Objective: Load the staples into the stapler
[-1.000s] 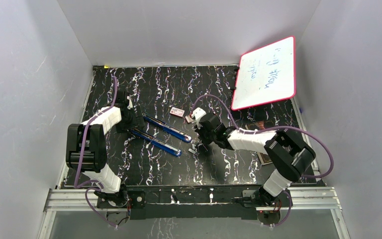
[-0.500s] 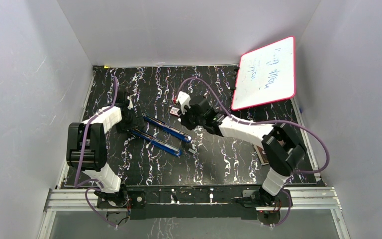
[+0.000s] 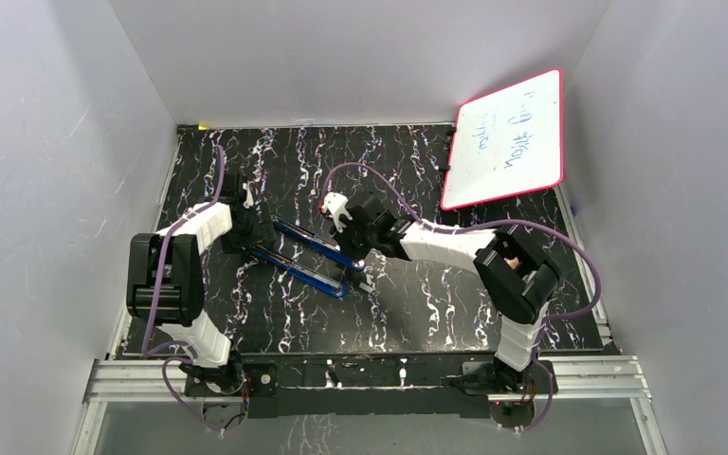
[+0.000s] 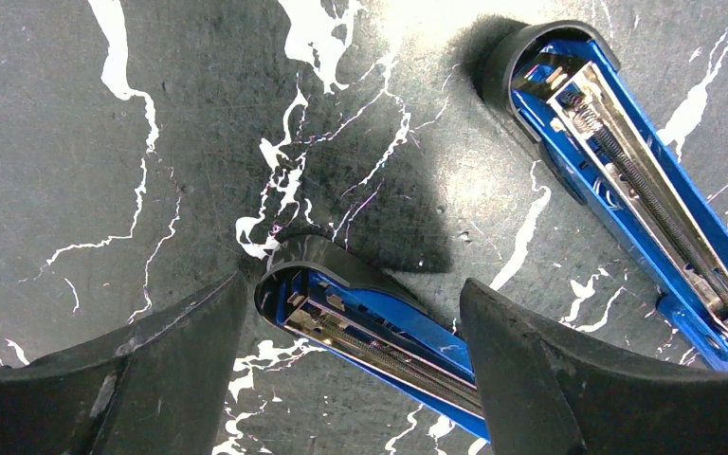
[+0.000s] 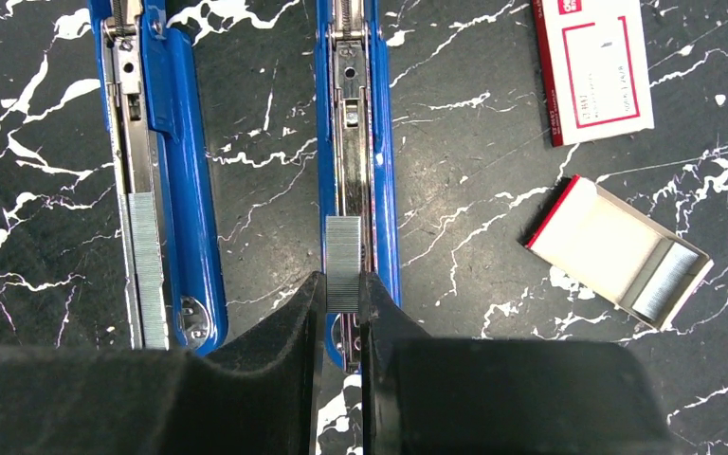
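Observation:
Two blue staplers lie open side by side, one point(image 5: 355, 123) farther from me and one point(image 5: 175, 171) nearer. My right gripper point(image 5: 343, 284) is shut on a short grey block of staples point(image 5: 343, 248), held just above the farther stapler's open channel near its front end. The nearer stapler has a grey staple strip point(image 5: 147, 270) lying in its channel. In the top view my right gripper point(image 3: 354, 248) hangs over the farther stapler point(image 3: 315, 242). My left gripper point(image 4: 351, 284) stands open, its fingers either side of a stapler's black-capped rear end point(image 4: 341, 294).
A red-and-white box sleeve point(image 5: 592, 66) and its open tray point(image 5: 616, 242) with more staples point(image 5: 664, 284) lie right of the staplers. A red-framed whiteboard point(image 3: 507, 142) leans at the back right. A small pale piece point(image 3: 366, 282) lies near the stapler tips.
My right arm has swung left from the middle of the table to the farther stapler's front end, carrying the staples. The left arm and both staplers have stayed put.

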You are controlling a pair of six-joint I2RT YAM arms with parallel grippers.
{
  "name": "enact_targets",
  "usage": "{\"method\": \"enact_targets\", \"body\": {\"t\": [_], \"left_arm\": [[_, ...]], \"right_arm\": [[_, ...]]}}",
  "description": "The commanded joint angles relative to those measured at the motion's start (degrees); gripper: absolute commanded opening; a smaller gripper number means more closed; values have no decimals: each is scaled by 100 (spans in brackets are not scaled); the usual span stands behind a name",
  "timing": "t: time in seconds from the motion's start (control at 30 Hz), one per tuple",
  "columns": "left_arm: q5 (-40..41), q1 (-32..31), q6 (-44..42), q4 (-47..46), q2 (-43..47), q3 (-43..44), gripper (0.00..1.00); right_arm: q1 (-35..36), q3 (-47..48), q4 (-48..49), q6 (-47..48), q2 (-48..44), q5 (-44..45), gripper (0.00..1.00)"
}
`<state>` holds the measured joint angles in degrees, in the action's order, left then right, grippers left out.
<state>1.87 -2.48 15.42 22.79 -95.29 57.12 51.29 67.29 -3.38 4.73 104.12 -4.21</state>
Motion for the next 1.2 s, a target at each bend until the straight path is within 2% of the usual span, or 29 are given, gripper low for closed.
{"method": "enact_targets", "body": {"t": [0.0,0.5,0.8,1.17], "left_arm": [[-78,-10,-35,130,44,150,81],[-80,-11,-35,130,45,152,81],[-80,-12,-39,130,52,150,81],[-90,-7,-39,130,35,159,81]], "right_arm": [[18,276,75,103,45,-159,0],[13,338,70,85,146,28,0],[13,169,381,111,-123,168,0],[7,280,167,123,76,16,0]]}}
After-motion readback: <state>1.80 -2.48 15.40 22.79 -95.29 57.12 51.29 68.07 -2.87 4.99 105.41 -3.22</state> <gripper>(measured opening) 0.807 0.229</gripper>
